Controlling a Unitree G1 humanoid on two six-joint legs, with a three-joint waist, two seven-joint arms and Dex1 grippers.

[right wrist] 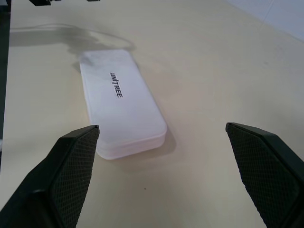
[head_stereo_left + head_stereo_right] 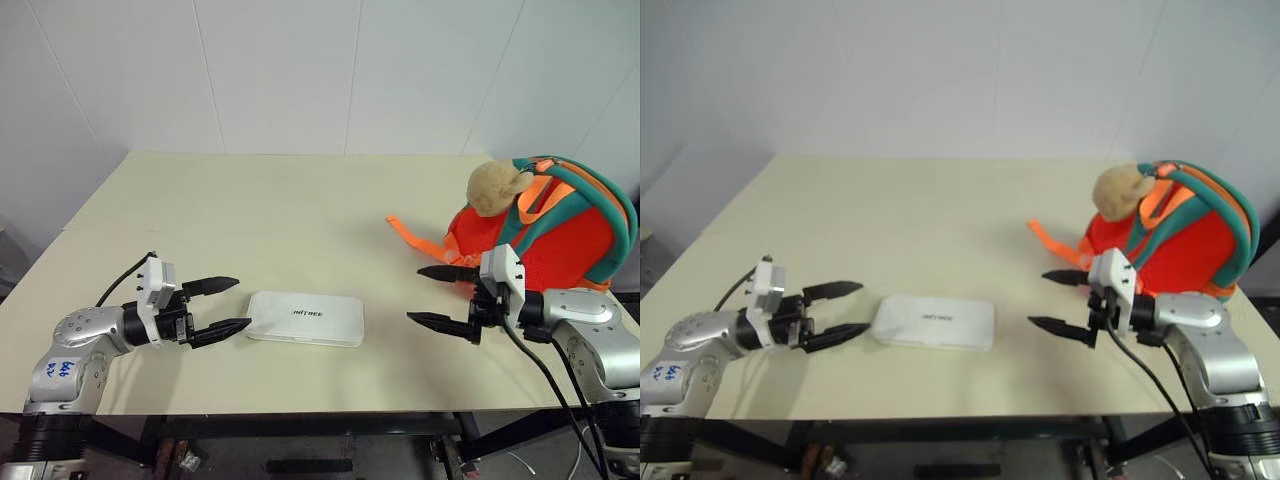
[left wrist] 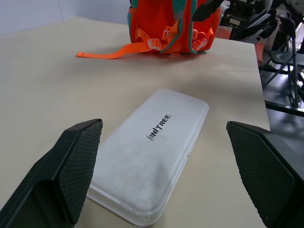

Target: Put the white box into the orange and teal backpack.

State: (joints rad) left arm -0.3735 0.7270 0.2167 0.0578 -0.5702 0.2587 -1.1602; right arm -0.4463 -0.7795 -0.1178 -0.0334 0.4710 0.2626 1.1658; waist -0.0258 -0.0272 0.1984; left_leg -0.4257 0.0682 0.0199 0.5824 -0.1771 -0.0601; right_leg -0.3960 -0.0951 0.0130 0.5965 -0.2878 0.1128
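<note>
A flat white rectangular box with rounded corners and small dark lettering on its top face lies flat on the pale cream table, near the front edge and about in the middle between the two arms. Its long side runs from left to right.

The left gripper is at the left of the box, just beside its left short end. Its two black fingers stand wide apart, one on the far side and one on the near side, and they hold nothing. The near finger tip comes very close to the corner of the box, but I cannot tell if it touches. In the left wrist view the box lies between the two textured finger pads, with free table on each side.

The right gripper is at the right of the box, with a gap of bare table between them. Its black fingers are also spread wide and they are empty. It points to the left, toward the box.

The small rounded orange backpack with teal trim stands at the right side of the table, farther than the right gripper and just behind it. A tan plush toy sits on its upper left part. One orange strap lies on the table and goes out from the backpack to the left. The box and the backpack are well apart.

Behind the table there is a white panelled wall.
</note>
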